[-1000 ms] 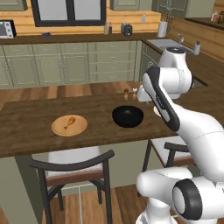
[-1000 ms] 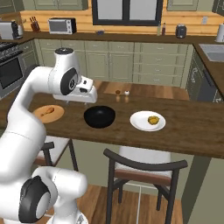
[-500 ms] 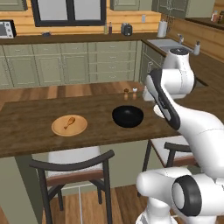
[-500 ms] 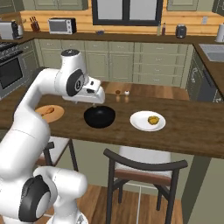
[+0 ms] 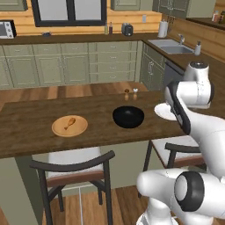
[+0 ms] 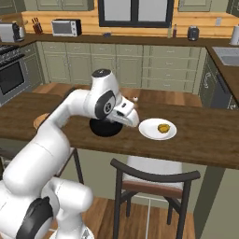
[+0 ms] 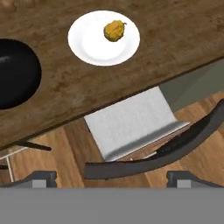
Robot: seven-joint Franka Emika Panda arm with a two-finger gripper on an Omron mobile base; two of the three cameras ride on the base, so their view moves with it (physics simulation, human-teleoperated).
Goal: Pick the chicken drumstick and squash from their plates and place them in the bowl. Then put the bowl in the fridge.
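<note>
The yellow-orange squash (image 7: pixel 114 30) lies on the white plate (image 7: pixel 94 48), also seen as the squash (image 6: pixel 163 127) on its plate (image 6: pixel 148 130). The glossy black bowl (image 5: pixel 128 117) stands mid-counter, empty, its rim at the hand view's left edge (image 7: pixel 17 74). The tan drumstick (image 5: pixel 69 122) rests on the wooden plate (image 5: pixel 78 129) to the bowl's left. My gripper (image 7: pixel 112 179) is open and holds nothing; it hangs above the counter's front edge between bowl and white plate (image 6: pixel 132 119). The fridge is out of view.
Two small shakers (image 5: pixel 131 92) stand behind the bowl. Dark-framed chairs with pale seats sit under the counter's near edge (image 7: pixel 131 127) (image 5: pixel 72 169). Green cabinets, a sink and a microwave line the far walls.
My arm has swung to the right, carrying the hand from the bowl's left side across it toward the white plate. The jaws stay wide. Nothing on the counter has moved.
</note>
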